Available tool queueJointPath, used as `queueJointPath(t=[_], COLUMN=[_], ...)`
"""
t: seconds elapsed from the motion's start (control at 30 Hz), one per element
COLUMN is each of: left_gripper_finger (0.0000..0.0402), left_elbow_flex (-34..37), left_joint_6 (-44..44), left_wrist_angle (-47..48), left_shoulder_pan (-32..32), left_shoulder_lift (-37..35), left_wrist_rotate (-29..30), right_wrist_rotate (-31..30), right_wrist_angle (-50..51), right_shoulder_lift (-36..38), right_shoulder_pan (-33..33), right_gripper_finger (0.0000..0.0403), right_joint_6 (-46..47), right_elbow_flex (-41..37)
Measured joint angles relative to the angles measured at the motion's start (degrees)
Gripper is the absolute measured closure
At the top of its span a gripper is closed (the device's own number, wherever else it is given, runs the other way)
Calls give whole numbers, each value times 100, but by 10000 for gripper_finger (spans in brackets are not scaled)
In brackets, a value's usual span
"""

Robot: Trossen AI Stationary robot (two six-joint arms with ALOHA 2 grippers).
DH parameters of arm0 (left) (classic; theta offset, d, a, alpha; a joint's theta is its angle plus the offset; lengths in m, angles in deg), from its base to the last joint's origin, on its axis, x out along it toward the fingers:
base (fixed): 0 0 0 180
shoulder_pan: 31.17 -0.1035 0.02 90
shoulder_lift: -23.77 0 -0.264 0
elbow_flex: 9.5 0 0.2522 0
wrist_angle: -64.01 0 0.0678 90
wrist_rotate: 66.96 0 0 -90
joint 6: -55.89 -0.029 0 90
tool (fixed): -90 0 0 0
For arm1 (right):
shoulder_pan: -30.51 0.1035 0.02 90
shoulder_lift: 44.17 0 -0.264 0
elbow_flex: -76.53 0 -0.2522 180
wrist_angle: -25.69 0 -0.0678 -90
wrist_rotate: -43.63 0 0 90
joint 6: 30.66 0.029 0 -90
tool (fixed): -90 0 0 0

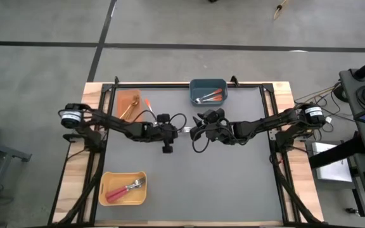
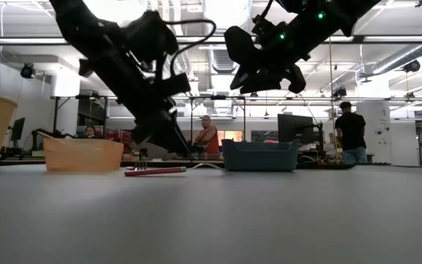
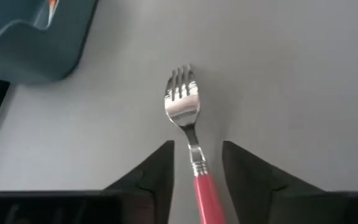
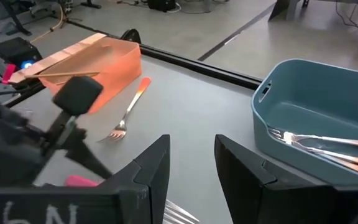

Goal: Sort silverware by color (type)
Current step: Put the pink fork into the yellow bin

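A red-handled fork [image 3: 185,106] lies flat on the grey table, tines toward the right arm. My left gripper [image 3: 197,144] is low over it and open. One finger stands on either side of the fork's neck, with a gap to each. In the low view the fork [image 2: 156,171] rests on the table under that gripper [image 2: 146,150]. My right gripper [image 4: 191,142] hovers open and empty above the table's middle [image 1: 199,130], raised well clear. An orange-handled fork [image 4: 129,109] lies on the table beside the orange bin [image 4: 104,62].
The blue-grey bin [image 1: 208,92] at the far edge holds orange-handled forks. The orange bin [image 1: 127,104] at the far left holds thin gold ones. The yellow bin [image 1: 123,188] at the near left holds red-handled forks. People stand in the room behind the table.
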Motion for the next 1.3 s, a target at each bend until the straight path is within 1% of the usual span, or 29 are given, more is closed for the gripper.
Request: queueJointPath(t=[0.07,0.13,0.17,0.23,0.27,0.33,0.4,0.47,0.53,0.63,0.73,0.8,0.9,1.03,1.1,1.2,1.3], left_gripper_finger=[267,252,247,240,239,239,243,254,274,319,379,389,392,401,401,401,401], left_elbow_flex=[2,2,2,-13,-21,-82,-131,-170,-183,-183,-178,-168,-142,-97,17,190,446], left_joint_6=[56,86,87,89,108,109,40,20,24,75,205,362,418,431,376,237,100], left_wrist_angle=[-274,-504,-602,-700,-743,-855,-881,-908,-914,-905,-843,-779,-672,-576,-562,-579,-607], left_shoulder_pan=[-122,-226,-253,-280,-284,-284,-288,-284,-284,-280,-280,-291,-280,-256,-258,-262,-258], left_shoulder_lift=[186,397,501,691,774,900,1001,1058,1084,1086,1063,1002,816,265,-114,-799,-1555], left_wrist_rotate=[-162,-455,-509,-479,-374,-181,-147,-120,-124,-109,-71,-67,-125,-341,-411,-523,-898], right_wrist_rotate=[-1,0,0,-1,-2,0,-2,-4,-4,-4,-10,-16,22,481,633,689,707], right_wrist_angle=[13,35,37,53,50,50,52,57,65,90,207,242,322,370,369,408,453], right_shoulder_lift=[0,0,0,0,0,0,0,0,0,-2,-2,-2,37,217,315,486,662], right_shoulder_pan=[0,0,0,-1,0,-2,-3,-2,-2,-2,-2,-3,5,59,95,130,155], right_gripper_finger=[286,285,284,283,282,282,282,281,280,281,282,281,279,278,278,278,277], right_joint_6=[1,1,1,1,1,1,-1,-19,-21,-22,-100,-284,-663,-1331,-1506,-1722,-1869], right_elbow_flex=[0,0,0,0,0,0,0,0,0,0,-2,-2,-2,-4,-4,-4,-4])
